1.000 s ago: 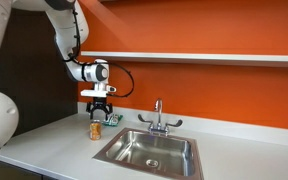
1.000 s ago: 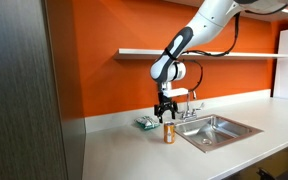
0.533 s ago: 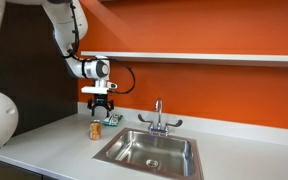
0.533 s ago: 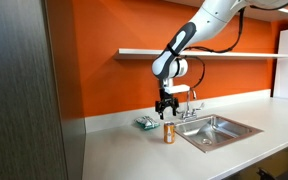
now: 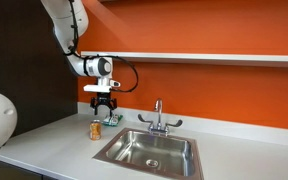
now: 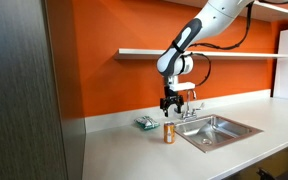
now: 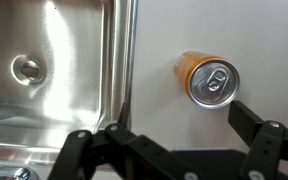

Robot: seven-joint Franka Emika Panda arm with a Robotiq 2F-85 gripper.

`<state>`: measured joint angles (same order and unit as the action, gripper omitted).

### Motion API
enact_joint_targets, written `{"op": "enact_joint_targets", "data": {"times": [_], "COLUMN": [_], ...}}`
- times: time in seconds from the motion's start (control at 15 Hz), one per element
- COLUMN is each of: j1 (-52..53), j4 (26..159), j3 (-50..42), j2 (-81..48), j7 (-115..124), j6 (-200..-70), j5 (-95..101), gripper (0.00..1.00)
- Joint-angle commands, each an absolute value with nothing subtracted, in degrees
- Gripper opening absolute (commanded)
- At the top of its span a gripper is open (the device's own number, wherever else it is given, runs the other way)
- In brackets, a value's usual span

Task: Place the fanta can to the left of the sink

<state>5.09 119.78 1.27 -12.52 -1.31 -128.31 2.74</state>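
From my remote seat I see the gripper hanging with its fingers pointing down at the countertop, jaws spread wide and nothing between them. The fanta can stands upright on the counter below and a little ahead of the fingertips, with a small gap of air between its top and the tips in both exterior views. In the wrist view the can shows its pale metallic lid and pull tab. It lies ahead of the gripper and nearer one finger than the other, touching neither.

The sink lies off to one side of the gripper and lower. It is a stainless basin set into the counter, and the can stands on the counter near its flat rim, outside the basin. The wrist view shows the basin's shiny floor and its round drain across the rim from the can. The chrome faucet rises at the back of the sink, beyond the gripper toward the wall.

A flat teal-and-white object lies on the counter behind the can, below the gripper and on its wall side.

The countertop is a pale, smooth grey-white. The wall behind is bright orange, with a long white shelf running across it at about the height of the robot's wrist. A tall dark wood-grain panel fills the near edge of an exterior view
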Motion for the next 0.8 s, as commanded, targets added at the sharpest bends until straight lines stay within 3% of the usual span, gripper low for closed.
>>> {"op": "enact_joint_targets", "data": {"times": [0.0, 0.73], "j1": [3.55, 0.72], "j4": [124.30, 136.91], "j3": [0.94, -1.98], "j2": [-8.26, 0.88], "j7": [-0.13, 3.25], "j6": [-130.42, -135.71], "j5": [2.61, 2.66], "gripper": [1.00, 1.00]}}
